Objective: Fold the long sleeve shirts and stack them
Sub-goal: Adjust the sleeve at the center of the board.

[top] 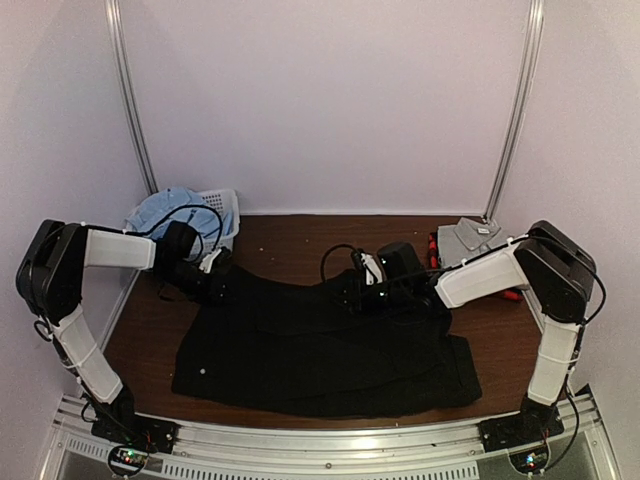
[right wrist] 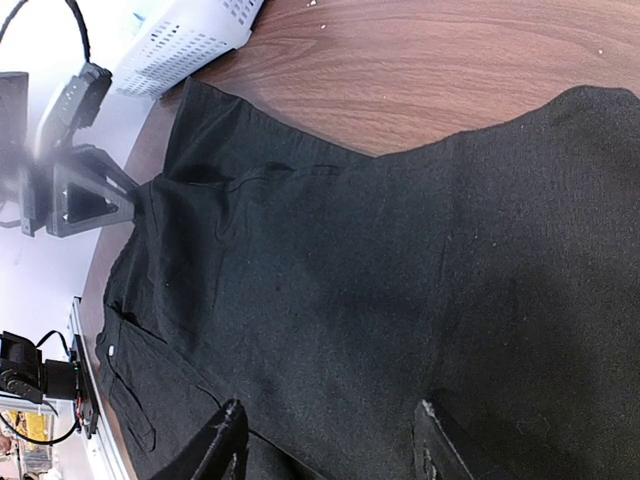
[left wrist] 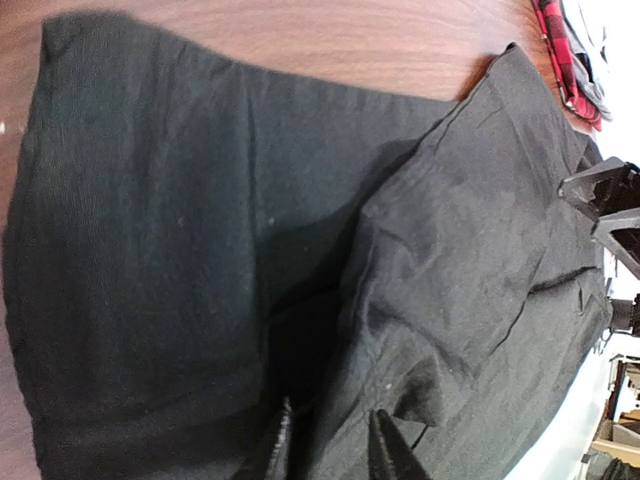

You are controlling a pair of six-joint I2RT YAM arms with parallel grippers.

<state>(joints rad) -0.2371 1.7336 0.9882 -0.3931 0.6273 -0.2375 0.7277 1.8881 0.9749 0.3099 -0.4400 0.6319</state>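
We see the black shirt (top: 320, 350) lying spread across the middle of the wooden desk (top: 300, 235), its near edge close to the arms' bases and its far edge running between the two hands. In the left wrist view one part of the cloth lies doubled over the rest, with creases running through it. The left hand (left wrist: 330, 415) sits low over the shirt's far left corner. Its fingers stand a little apart, released, with dark cloth just below them, and we cannot tell whether the tips touch the fabric. The right hand (right wrist: 330, 410) hangs over the far edge of the shirt, right of centre. Its fingers are spread wide, holding nothing, and the cloth lies flat beneath them. At the far left corner of the desk stands a white mesh basket (top: 228, 200) with a light blue shirt (top: 165, 212) bundled in it. At the far right a folded grey shirt (top: 470, 238) rests on the red-and-black plaid shirt (left wrist: 557, 45), both well apart from the basket and just beyond the black shirt's right side.
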